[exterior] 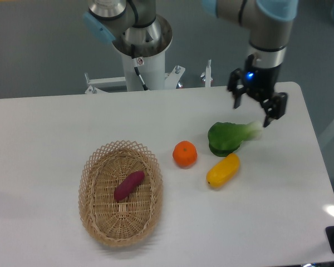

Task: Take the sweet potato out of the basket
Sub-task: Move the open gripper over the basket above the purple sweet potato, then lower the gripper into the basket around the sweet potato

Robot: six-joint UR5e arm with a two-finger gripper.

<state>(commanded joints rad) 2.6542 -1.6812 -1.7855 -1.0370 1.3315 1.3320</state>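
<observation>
The sweet potato (129, 185) is a small reddish-purple tuber lying slantwise inside the oval tan wicker basket (98, 218) at the front left of the white table. My gripper (252, 112) hangs at the back right, far from the basket, above the table near the stem end of a green vegetable. Its two dark fingers are spread apart and hold nothing.
A round orange fruit (185, 154) sits to the right of the basket. A green leafy vegetable (228, 137) and a yellow oblong vegetable (222, 170) lie further right, under and in front of the gripper. The arm's base (140, 53) stands behind the table.
</observation>
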